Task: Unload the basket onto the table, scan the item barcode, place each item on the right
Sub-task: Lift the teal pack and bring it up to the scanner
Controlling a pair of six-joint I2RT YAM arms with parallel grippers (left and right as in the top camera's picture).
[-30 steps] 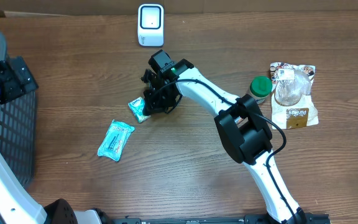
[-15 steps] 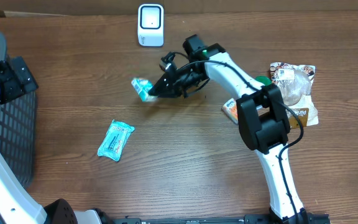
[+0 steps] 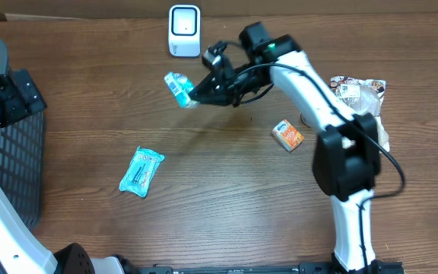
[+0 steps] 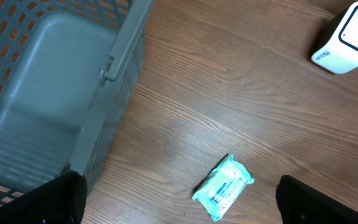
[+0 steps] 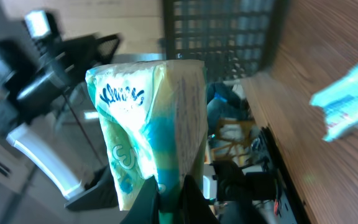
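Over at the far left of the tabletop (image 3: 226, 205), I see the grey slatted basket (image 3: 10, 144); the left wrist camera looks down into its bare bottom (image 4: 36, 118). My left hand (image 4: 179, 204) hangs above that side with its fingers spread wide, one dark fingertip in each lower corner of the wrist view, and nothing is between them.

Next to the right, a blue packet (image 3: 141, 171) lies flat on the wood, well apart from the basket. The left wrist camera shows it too (image 4: 222, 186), tilted on a diagonal.

Further right, near the back edge, the white scanner (image 3: 184, 30) stands by itself, and it also shows in the top right corner of the left wrist view (image 4: 347, 34).

Just in front of the scanner, my right hand (image 3: 196, 95) is clamped tight on the tissue pack (image 3: 177, 87), which it holds clear of the wood and near the scanner without touching it. From the right wrist camera the pack (image 5: 148, 124) rises upright out of the fingers, pinched at its lower end, with the printed brand name facing the lens.

Left of the arm, a small orange box (image 3: 287, 135) lies alone on the wood. At the far right, some bags (image 3: 360, 114) sit together in a small pile.
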